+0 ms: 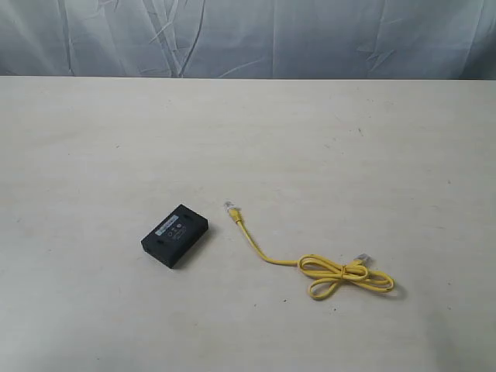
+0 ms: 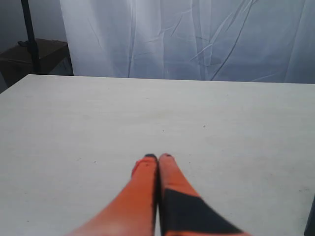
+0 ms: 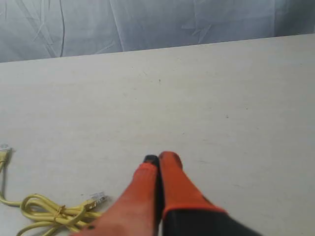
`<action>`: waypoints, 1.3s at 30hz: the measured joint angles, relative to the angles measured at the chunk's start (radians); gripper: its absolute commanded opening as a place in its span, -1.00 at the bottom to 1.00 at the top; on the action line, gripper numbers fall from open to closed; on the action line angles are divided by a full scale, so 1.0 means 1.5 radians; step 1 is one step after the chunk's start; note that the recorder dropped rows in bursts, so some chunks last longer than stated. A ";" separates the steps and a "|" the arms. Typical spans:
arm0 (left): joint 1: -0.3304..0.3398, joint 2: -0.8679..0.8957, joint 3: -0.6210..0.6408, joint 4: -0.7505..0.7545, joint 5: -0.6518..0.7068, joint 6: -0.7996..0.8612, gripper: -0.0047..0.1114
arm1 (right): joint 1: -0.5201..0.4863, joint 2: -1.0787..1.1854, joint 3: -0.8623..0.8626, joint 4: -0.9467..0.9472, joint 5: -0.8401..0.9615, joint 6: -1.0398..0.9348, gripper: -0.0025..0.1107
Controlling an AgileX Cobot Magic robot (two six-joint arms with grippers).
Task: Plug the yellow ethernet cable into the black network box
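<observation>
The black network box (image 1: 175, 235) lies flat on the pale table, left of centre in the exterior view, its pale label strip facing up. To its right runs the yellow ethernet cable (image 1: 310, 267): one clear plug (image 1: 231, 207) rests near the box, apart from it, and the bow-like loop (image 1: 345, 277) lies further right. Neither arm shows in the exterior view. My left gripper (image 2: 158, 157) is shut with nothing in it, over bare table. My right gripper (image 3: 160, 158) is also shut and empty; the cable's loop (image 3: 47, 212) and second clear plug (image 3: 98, 198) lie beside its fingers.
The pale table (image 1: 349, 147) ends at a wrinkled grey-white curtain (image 1: 256, 35) along its far edge. A dark stand and a brown box (image 2: 29, 54) sit beyond one table corner in the left wrist view.
</observation>
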 measured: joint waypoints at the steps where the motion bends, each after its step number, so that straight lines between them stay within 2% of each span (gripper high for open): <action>1: 0.000 0.000 0.000 0.000 0.000 0.000 -0.92 | 0.000 0.000 0.000 0.000 0.000 0.000 -0.96; 6: 0.000 0.000 0.000 0.000 0.000 0.000 -0.92 | 0.000 0.000 0.000 -0.003 -0.047 0.000 -0.96; 16: 0.000 0.000 0.000 0.000 0.000 0.000 -0.92 | 0.000 0.000 0.000 -0.003 -0.324 0.000 -0.96; 25: 0.000 0.000 0.000 0.000 0.000 0.000 -0.92 | 0.000 0.000 0.000 0.000 -0.369 -0.041 -0.97; 31: 0.000 0.000 0.000 0.000 0.000 0.000 -0.92 | 0.000 0.040 -0.079 0.010 -0.246 -0.073 -0.97; 39: 0.000 0.000 0.000 0.000 0.000 0.000 -0.92 | 0.000 0.288 -0.333 0.010 0.041 -0.082 -0.97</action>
